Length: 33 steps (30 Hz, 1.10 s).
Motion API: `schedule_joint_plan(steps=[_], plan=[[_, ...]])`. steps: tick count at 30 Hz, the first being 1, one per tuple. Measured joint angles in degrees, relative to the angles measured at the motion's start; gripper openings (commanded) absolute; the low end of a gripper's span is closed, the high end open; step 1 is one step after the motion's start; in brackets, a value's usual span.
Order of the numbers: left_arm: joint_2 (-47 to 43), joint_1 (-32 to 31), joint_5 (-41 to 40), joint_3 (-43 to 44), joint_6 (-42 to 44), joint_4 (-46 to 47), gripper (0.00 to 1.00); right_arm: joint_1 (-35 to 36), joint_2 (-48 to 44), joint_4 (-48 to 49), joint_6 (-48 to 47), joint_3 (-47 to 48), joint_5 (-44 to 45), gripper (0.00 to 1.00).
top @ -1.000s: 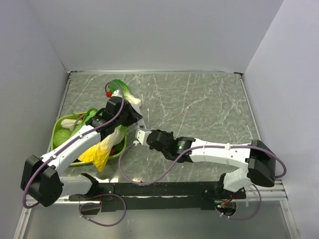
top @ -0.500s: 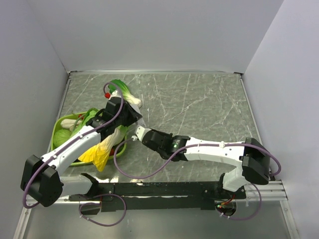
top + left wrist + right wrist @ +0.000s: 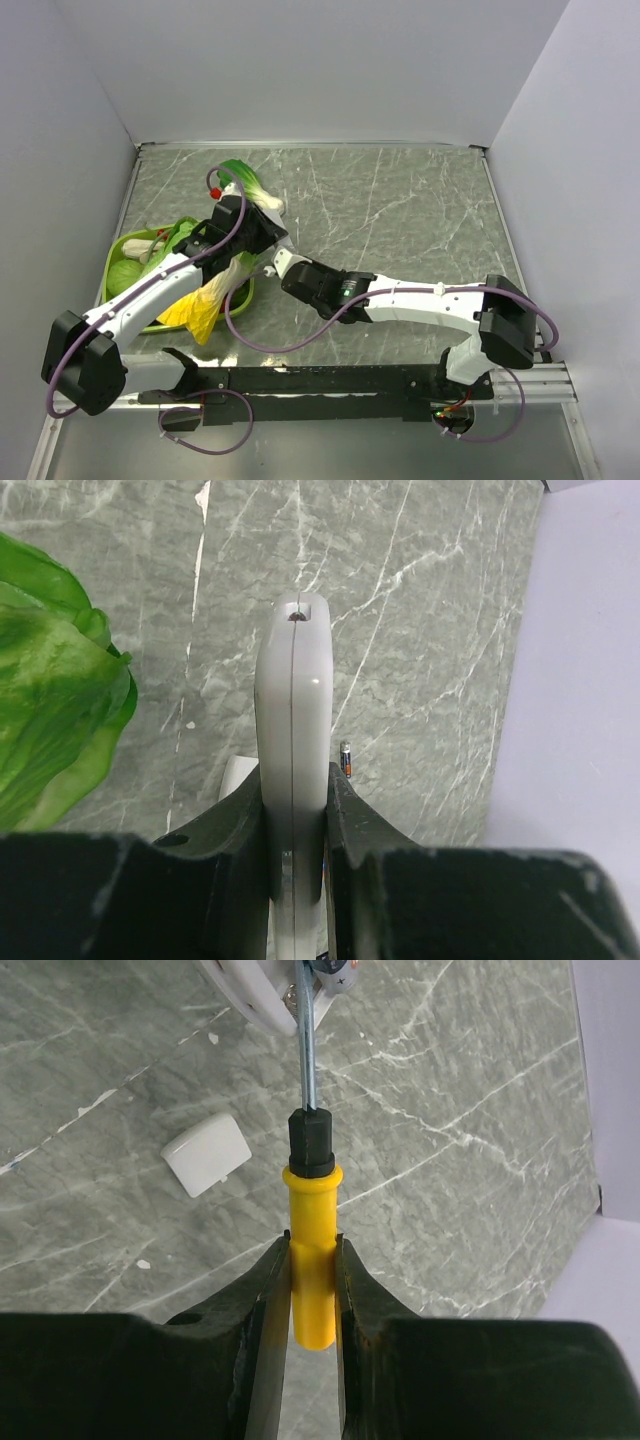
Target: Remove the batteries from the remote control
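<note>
Remote control [image 3: 292, 700] held edge-on, clamped between the fingers of the left tool [image 3: 293, 815] above the green marbled worktop [image 3: 430, 600], with a leafy vegetable [image 3: 50, 680] off to its left. Right tool [image 3: 312, 1260] is closed on the yellow handle of a screwdriver [image 3: 311, 1200], whose metal shaft reaches up to the white underside of the remote, where one battery [image 3: 337, 972] shows right at the tip. Small pale cover [image 3: 206, 1153] lies flat on the worktop, apart from both tools.
</note>
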Motion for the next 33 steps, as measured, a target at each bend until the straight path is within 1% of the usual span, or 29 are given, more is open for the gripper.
schedule_joint_plan(steps=[6, 15, 27, 30, 33], plan=[[0.63, 0.0, 0.0, 0.0, -0.11, -0.04, 0.01, -0.02, 0.0, 0.92, 1.11, -0.81, -0.33, 0.0], [7.23, -0.17, 2.45, 0.0, -1.84, 0.68, 0.01, -0.79, -0.07, 4.0, 4.48, -6.91, -1.49, 0.0], [10.86, -0.26, 4.48, 0.0, -3.06, 1.97, 0.01, -1.07, 0.02, 3.1, 10.6, -8.11, -2.95, 0.0], [10.86, -0.28, 4.09, 0.02, -2.34, 2.14, 0.01, -1.81, -0.63, 2.16, 11.34, -8.09, -4.24, 0.0], [10.84, -0.28, 4.31, 0.04, 0.0, 2.56, 0.01, -3.98, -3.15, 0.85, 13.22, -8.11, -6.54, 0.0]])
